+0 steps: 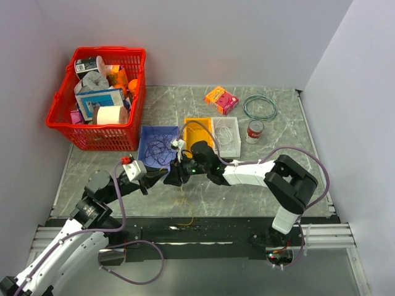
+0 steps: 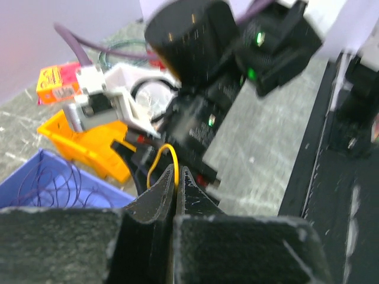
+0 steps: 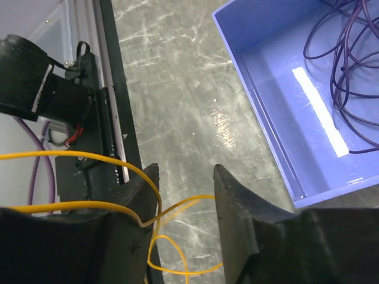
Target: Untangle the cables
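The left gripper [image 1: 162, 177] and right gripper [image 1: 174, 174] meet tip to tip over the table [image 1: 247, 185], just short of the blue tray [image 1: 148, 161]. That tray holds the dark purple cable [image 1: 160, 148] in loose loops. Beyond the jaws, past the blue tray, sit a yellow tray [image 1: 199, 121] and a clear tray [image 1: 227, 135], with a can [image 1: 254, 131], a teal coil [image 1: 245, 108] and an orange-and-pink box [image 1: 221, 99] farther out. A red basket [image 1: 92, 139] stands well off to the left arm's side. Only the left wrist view shows the left jaws pinched almost closed on the yellow-orange cable [image 2: 161, 155], which rises from the tips as a small upright loop. The right arm's dark wrist fills the space straight ahead of them and blocks most of the table. Only the right wrist view shows the right jaws standing wide apart. There the yellow-orange cable runs in long strands from the left of the frame, bends round the inner face of one finger [image 3: 148, 201], crosses the gap and curls into a loop below it. The blue tray lies ahead and to one side of that gap. From above, the yellow-orange cable is a faint thread trailing from the jaws toward the near table edge.
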You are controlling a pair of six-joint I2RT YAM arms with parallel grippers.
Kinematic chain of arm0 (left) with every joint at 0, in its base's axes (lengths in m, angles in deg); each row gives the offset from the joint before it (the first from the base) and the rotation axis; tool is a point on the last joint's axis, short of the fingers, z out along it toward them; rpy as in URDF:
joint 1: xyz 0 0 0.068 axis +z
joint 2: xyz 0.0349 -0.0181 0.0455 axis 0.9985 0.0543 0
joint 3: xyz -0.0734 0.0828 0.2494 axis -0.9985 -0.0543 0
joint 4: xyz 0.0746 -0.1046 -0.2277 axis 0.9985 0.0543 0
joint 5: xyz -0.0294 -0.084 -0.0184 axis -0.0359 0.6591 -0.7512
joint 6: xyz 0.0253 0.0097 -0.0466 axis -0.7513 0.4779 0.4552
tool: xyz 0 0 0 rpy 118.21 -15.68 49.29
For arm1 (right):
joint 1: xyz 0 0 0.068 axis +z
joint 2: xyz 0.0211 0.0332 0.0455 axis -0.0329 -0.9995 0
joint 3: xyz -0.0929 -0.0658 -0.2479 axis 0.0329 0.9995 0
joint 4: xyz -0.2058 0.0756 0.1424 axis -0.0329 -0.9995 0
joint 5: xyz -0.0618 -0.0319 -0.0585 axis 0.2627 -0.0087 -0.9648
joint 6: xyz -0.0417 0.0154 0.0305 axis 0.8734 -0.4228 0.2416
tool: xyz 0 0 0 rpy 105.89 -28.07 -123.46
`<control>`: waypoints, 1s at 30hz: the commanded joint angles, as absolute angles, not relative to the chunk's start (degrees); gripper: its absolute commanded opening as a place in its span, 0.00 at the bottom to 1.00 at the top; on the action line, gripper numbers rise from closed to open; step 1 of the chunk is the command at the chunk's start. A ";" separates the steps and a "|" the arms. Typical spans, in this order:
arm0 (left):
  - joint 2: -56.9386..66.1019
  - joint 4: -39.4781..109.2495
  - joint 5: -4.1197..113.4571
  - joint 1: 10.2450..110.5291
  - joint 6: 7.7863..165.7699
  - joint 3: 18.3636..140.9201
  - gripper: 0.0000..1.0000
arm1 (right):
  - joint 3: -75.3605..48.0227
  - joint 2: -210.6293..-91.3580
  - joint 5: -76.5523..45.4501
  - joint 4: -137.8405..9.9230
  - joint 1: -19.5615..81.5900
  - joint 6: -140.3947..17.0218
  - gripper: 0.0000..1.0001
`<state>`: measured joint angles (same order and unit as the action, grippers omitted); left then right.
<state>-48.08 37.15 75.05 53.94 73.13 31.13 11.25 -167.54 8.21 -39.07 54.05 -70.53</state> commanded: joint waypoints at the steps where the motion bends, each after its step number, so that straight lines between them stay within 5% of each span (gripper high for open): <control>1: -47.36 30.23 76.03 54.37 80.20 34.71 0.01 | 9.76 -167.03 9.15 -36.20 54.27 -72.10 0.43; 7: -47.36 31.97 72.43 55.16 81.79 36.04 0.01 | 9.76 -164.15 9.07 -38.65 53.75 -72.80 0.00; 10: -47.97 34.17 67.52 55.42 80.48 34.99 0.04 | 7.74 -160.28 7.57 -47.17 51.90 -71.22 0.00; 12: -48.58 35.23 65.49 55.51 77.67 34.37 0.21 | 5.47 -157.99 5.04 -55.25 49.27 -70.26 0.00; 14: -49.11 36.90 64.25 55.42 70.51 32.97 0.53 | 4.23 -154.91 3.71 -60.17 45.42 -70.43 0.00; 17: -50.25 41.90 65.21 55.42 60.37 30.59 0.80 | 1.15 -152.53 3.26 -62.74 41.54 -70.52 0.00; 20: -50.70 43.49 62.68 55.42 57.45 28.57 0.95 | -3.50 -152.70 2.47 -65.91 37.84 -69.82 0.00; 30: -51.75 43.67 62.40 55.51 56.48 26.37 0.97 | -17.74 -159.46 2.04 -65.57 31.24 -73.86 0.00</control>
